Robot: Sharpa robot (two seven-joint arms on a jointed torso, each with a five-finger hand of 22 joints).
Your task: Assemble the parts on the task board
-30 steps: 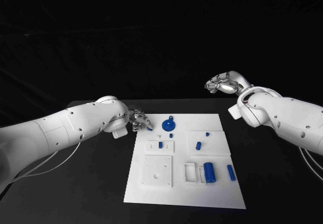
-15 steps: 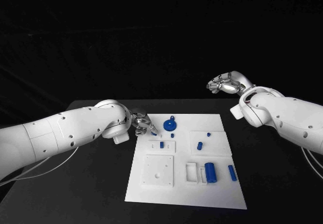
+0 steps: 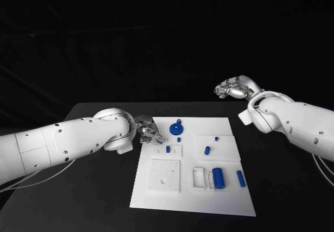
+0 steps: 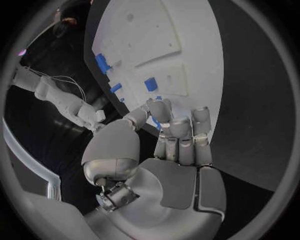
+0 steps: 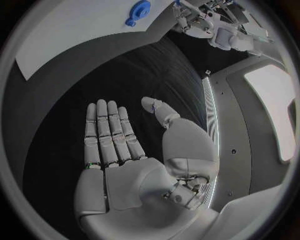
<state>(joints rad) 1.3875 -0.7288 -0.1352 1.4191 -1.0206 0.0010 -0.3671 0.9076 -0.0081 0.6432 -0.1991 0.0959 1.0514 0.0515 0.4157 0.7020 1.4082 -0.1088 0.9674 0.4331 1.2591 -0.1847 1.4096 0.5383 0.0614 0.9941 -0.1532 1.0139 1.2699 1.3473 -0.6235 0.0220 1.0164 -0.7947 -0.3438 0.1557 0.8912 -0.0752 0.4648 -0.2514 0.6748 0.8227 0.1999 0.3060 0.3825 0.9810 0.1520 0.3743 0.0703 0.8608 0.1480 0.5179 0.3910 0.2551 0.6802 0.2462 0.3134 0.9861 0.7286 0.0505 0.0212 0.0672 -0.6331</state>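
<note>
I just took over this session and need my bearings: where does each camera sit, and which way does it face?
Head view: on the robot's head, looking down at the task board; both arms, left hand, right hand.
Left wrist view: behind the left hand, facing the board's edge.
Right wrist view: behind the flat, empty right hand, facing the table.
Shared: the white board.
</note>
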